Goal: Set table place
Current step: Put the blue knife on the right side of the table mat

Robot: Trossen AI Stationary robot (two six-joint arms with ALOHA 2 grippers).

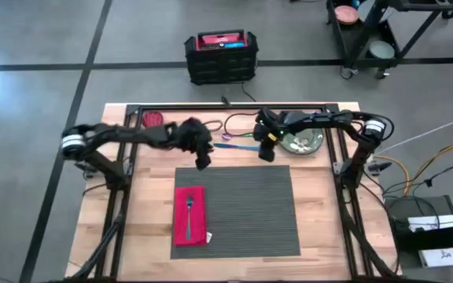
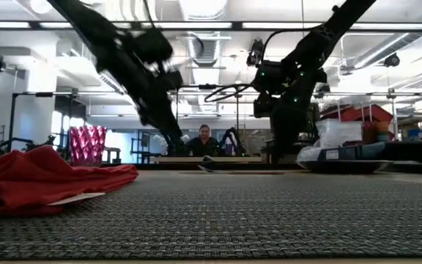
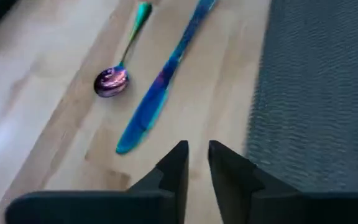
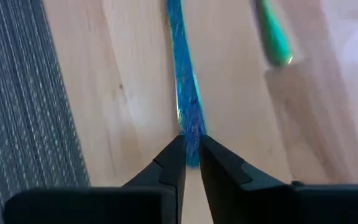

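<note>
Placemat [image 1: 246, 208] position, high view: centred toward the near edge of the wooden table [image 1: 321, 228], with the red napkin [image 1: 189, 214] and fork [image 1: 189, 211] on its left strip. My left gripper [image 1: 203, 159] hangs just past the placemat's far left corner; my right gripper [image 1: 267, 152] sits near the far edge, beside the green plate [image 1: 303, 142]. The knife [image 1: 238, 145] and spoon lie between them on bare wood.

Low view: both arms descend behind the placemat's far edge.

Left wrist view: my left fingers [image 3: 179, 165] are nearly pressed together, pinching nothing; the blue knife [image 3: 160, 93] and spoon [image 3: 114, 78] lie ahead of them.

Right wrist view: my right fingers [image 4: 174, 163] are closed on the knife's end [image 4: 188, 124].

Step in hand, by my judgement: picking up the knife. The next move calls for a level lift and placement on the placemat's right side, leaving room for the plate.
</note>
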